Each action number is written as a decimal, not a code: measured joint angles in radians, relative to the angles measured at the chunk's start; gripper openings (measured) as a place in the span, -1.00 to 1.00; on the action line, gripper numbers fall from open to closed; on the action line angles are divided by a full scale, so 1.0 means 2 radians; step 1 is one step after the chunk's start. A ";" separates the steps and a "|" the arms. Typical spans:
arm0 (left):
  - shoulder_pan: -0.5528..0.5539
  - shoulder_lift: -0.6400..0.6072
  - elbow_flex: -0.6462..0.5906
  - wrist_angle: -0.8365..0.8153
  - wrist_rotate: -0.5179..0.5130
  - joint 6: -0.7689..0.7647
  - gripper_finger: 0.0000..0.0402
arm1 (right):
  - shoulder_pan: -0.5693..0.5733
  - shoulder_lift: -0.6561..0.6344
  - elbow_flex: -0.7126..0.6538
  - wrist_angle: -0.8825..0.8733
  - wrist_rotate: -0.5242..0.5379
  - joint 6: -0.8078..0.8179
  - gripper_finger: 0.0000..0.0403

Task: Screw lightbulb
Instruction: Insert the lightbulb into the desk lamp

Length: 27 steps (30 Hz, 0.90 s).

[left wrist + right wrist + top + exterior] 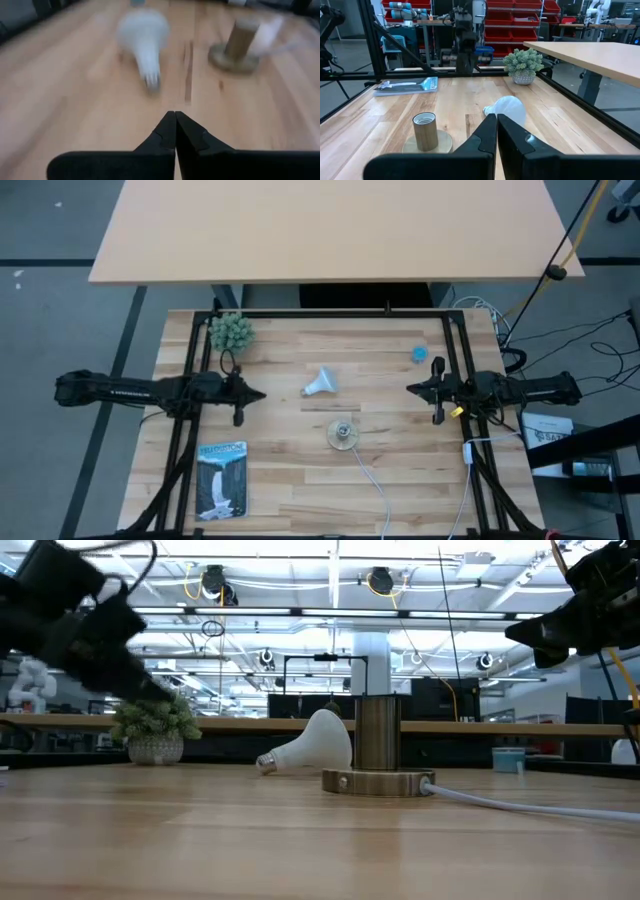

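The white lightbulb (319, 383) lies on its side on the wooden table, mid-table; it also shows in the low view (308, 745), the left wrist view (145, 37) and the right wrist view (509, 110). The brass socket (342, 434) stands upright on its round base near it, its white cord trailing toward the near edge. My left gripper (262, 393) hovers shut at the table's left, pointing at the bulb, well short of it. My right gripper (409, 388) hovers shut at the right, also apart from the bulb.
A small potted plant (231, 332) stands at the far left. A blue object (419, 353) lies at the far right. A printed booklet (222, 479) lies near the front left. The socket's cord (375, 485) runs toward the near edge. A second table (330, 225) stands beyond.
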 joint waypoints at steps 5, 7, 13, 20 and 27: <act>0.000 0.005 0.057 -0.012 -0.002 0.020 -1.00 | 0.000 0.000 0.000 0.000 0.000 0.000 -0.97; 0.000 0.012 0.081 -0.028 -0.002 0.023 -1.00 | 0.000 0.000 0.000 0.000 0.000 0.000 -0.97; 0.000 0.061 0.133 -0.054 -0.003 0.018 -1.00 | 0.000 0.000 0.000 0.000 0.000 0.000 -0.97; 0.000 0.148 0.184 -0.058 -0.003 -0.005 -1.00 | 0.000 0.000 0.000 0.000 0.000 0.000 -0.97; 0.000 0.235 0.243 -0.059 0.004 -0.008 -1.00 | 0.000 0.000 0.000 0.000 0.000 0.000 -0.97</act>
